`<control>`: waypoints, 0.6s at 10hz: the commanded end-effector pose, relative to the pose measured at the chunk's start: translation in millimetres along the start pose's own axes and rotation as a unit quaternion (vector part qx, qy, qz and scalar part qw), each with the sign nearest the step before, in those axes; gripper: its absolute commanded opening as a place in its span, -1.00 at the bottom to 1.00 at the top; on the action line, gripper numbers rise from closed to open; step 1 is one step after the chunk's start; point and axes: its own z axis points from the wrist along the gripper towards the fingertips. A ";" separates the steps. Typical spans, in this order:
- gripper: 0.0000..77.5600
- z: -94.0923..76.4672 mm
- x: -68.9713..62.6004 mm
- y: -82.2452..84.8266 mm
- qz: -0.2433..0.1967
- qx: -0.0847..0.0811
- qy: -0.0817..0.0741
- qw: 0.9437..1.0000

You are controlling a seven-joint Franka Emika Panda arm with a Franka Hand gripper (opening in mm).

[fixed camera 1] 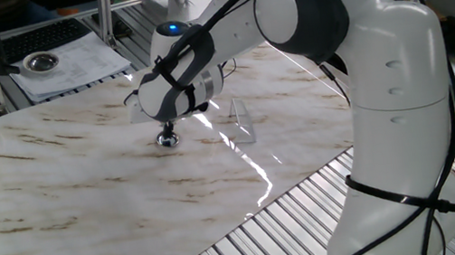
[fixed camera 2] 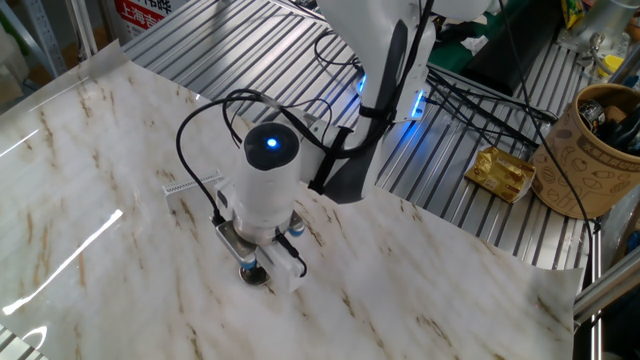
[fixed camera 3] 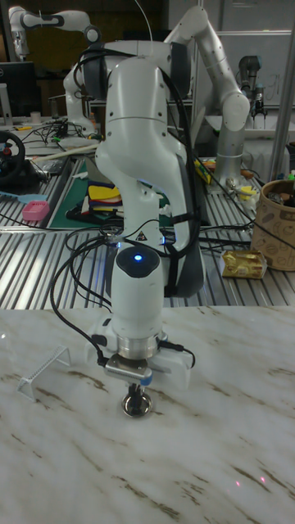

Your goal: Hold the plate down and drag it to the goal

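The plate [fixed camera 1: 167, 140] is a tiny shiny silver disc lying on the marbled tabletop [fixed camera 1: 83, 196], directly beneath my gripper [fixed camera 1: 167, 134]. The fingers point straight down, are shut together, and their tips rest on the plate [fixed camera 3: 136, 406]. In the other fixed view the plate [fixed camera 2: 252, 275] peeks out under the gripper [fixed camera 2: 251, 267] and is mostly hidden by the wrist. The goal [fixed camera 1: 242, 119], a clear upright rectangular marker, stands a short way to the right of the plate. In the tall fixed view the goal [fixed camera 3: 45, 369] is left of the gripper [fixed camera 3: 136, 395].
A larger metal dish [fixed camera 1: 40, 61] sits on papers beyond the far edge of the tabletop. A brown patterned cup [fixed camera 2: 600, 150] and a gold packet [fixed camera 2: 503, 172] lie on the ribbed metal bench beside the arm's base. Ribbed metal slats [fixed camera 1: 255, 242] border the near edge.
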 end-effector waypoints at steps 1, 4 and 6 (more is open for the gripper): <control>-1.00 3.9 -0.6 -3.1 -0.003 0.000 -0.005 1.000; -1.00 5.9 -0.2 -8.7 -0.007 0.000 -0.007 1.000; -1.00 6.5 2.1 -11.3 -0.007 0.006 -0.011 1.000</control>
